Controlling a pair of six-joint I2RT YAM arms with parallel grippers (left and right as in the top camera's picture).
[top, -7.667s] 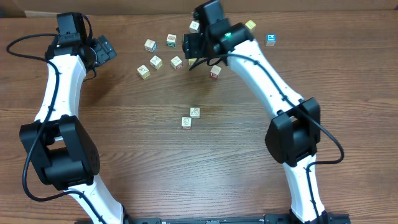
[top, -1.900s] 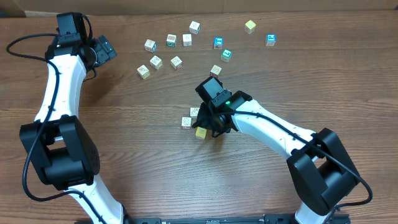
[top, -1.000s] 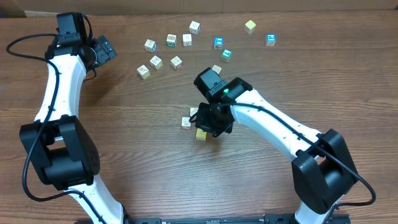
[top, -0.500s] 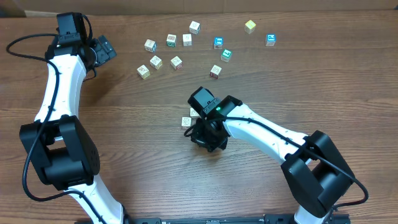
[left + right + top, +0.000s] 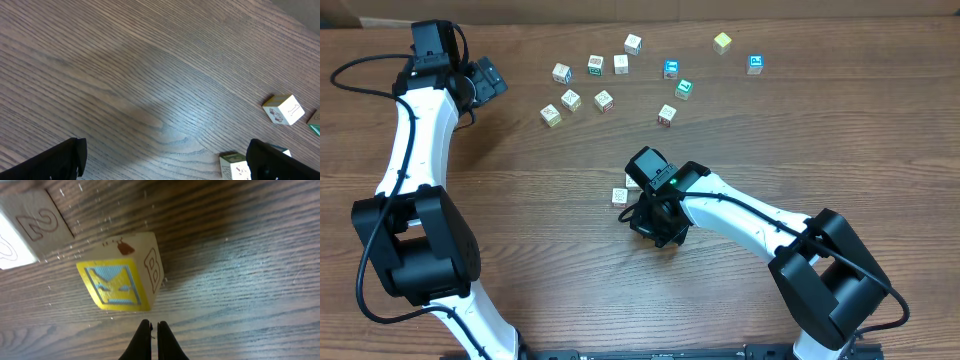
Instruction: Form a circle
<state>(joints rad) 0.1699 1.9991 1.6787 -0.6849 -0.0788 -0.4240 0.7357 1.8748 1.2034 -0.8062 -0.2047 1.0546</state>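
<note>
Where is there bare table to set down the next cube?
Bare wood lies between the left arm and the central clump, and in the band between that clump and the upper scatter of cubes. Crowded: around the shut right gripper and within the scatter.

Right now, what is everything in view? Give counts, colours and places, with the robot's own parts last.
table: one, brown wood grain, under everything.
loose cubes: twelve, mostly whitish, some yellow, blue or green faces, scattered across the far side.
circle clump: two whitish cubes visible overhead at mid-table, partly hidden by the right arm.
yellow cube: one, yellow face with a blue picture and a letter B on its side, just ahead of the right claw.
cube marked 2: one, pale, beside the yellow cube.
arms: two, white with black joints.
left claw: one, black, open, far left.
right claw: one, black, shut, low at the clump.
</note>
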